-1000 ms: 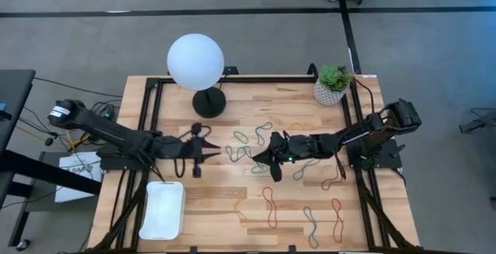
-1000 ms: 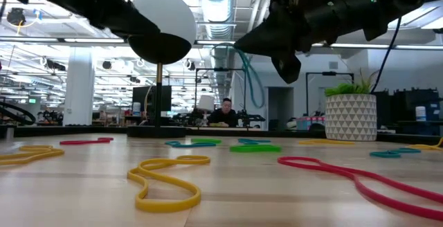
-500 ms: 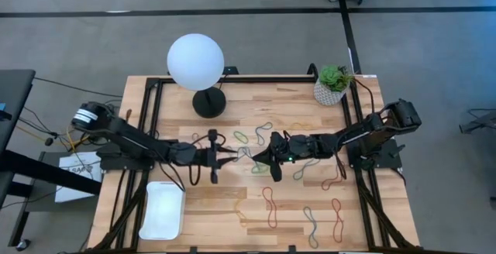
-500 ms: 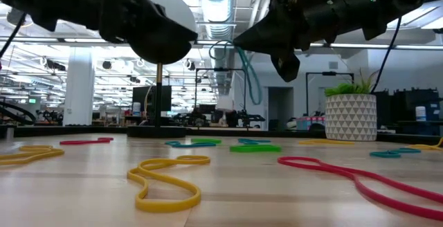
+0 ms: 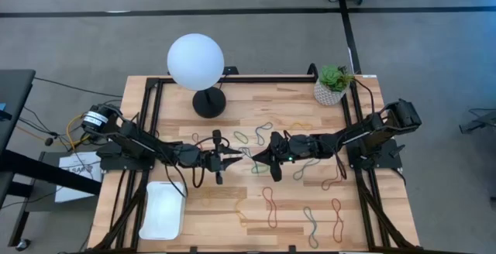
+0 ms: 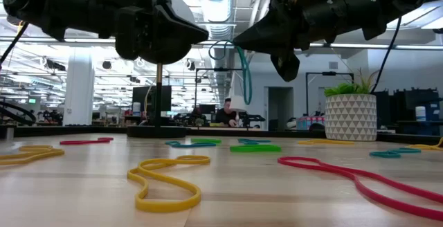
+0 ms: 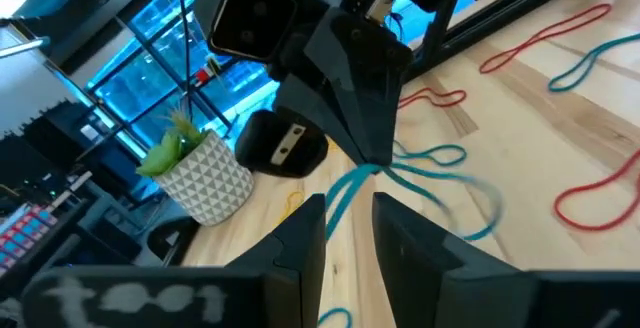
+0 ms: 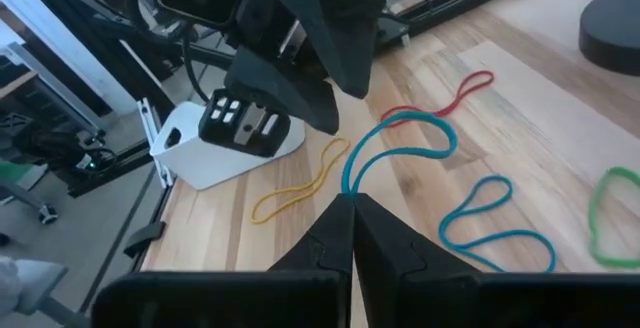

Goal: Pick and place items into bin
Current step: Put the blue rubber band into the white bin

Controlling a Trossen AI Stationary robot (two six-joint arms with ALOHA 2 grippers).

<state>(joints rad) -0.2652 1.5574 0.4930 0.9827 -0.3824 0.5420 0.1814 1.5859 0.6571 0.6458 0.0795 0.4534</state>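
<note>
My right gripper (image 5: 254, 157) hovers over the table's middle, shut on a teal rubber band (image 6: 243, 75). My left gripper (image 5: 235, 159) faces it, tip to tip, and is open. In the left wrist view the band's free loop (image 7: 345, 193) reaches between my left fingers (image 7: 305, 238); whether it touches them I cannot tell. More rubber bands lie flat on the table: green (image 5: 260, 169), red (image 5: 269, 207), yellow (image 6: 166, 182) and blue-grey (image 5: 310, 223). The white bin (image 5: 163, 209) sits at the near left, below my left arm. My right gripper pinches the teal band between its two fingertips (image 8: 350, 218) at one end of the loop (image 8: 348, 190). The fingers come level from the table's right. The band is lifted clear of the table and hangs slack below the tips (image 6: 243, 95).
A white globe lamp (image 5: 195, 62) on a black base (image 5: 209, 101) stands at the far side, and a plant pot (image 5: 331, 87) stands in the far right corner. Loose bands cover the middle and near right of the table. Bare wood lies between the bin and the near bands.
My left arm has reached toward the table's right, bringing its open gripper up to my right gripper and the hanging band. My right gripper has kept still with the band.
</note>
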